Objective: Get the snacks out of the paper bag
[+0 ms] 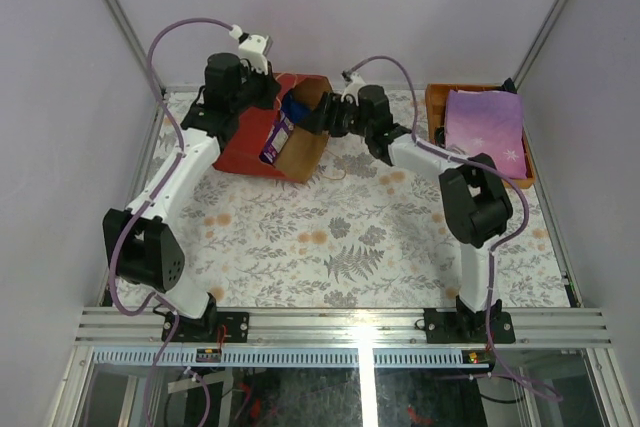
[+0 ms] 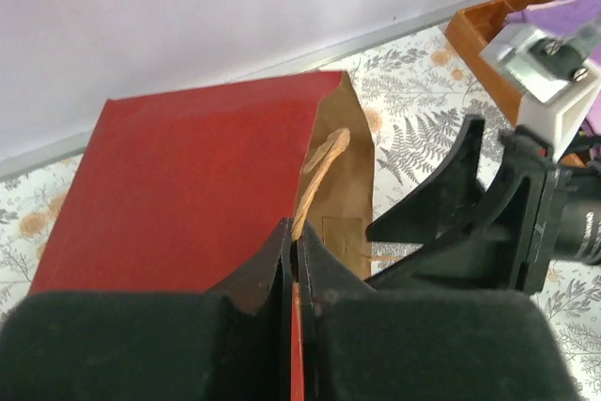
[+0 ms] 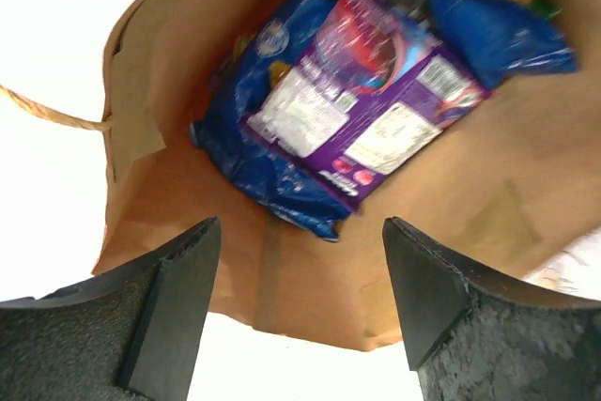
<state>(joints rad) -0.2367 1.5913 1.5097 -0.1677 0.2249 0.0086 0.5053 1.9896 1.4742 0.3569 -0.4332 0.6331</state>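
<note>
The red paper bag (image 1: 250, 142) lies on its side at the back, brown mouth open to the right. My left gripper (image 1: 268, 97) is shut on the bag's tan cord handle (image 2: 319, 171), seen up close in the left wrist view (image 2: 294, 241). My right gripper (image 1: 318, 117) is open at the mouth, touching nothing. The right wrist view (image 3: 300, 260) looks into the bag (image 3: 310, 288). Inside lie a large blue Doritos bag (image 3: 254, 176) and a purple packet (image 3: 376, 110) on top of it. Other packets deeper in are mostly hidden.
An orange tray (image 1: 438, 112) at the back right holds a flat lilac item (image 1: 485, 127). The right arm's black fingers (image 2: 441, 194) cross the left wrist view next to the bag's mouth. The enclosure's walls stand close behind the bag.
</note>
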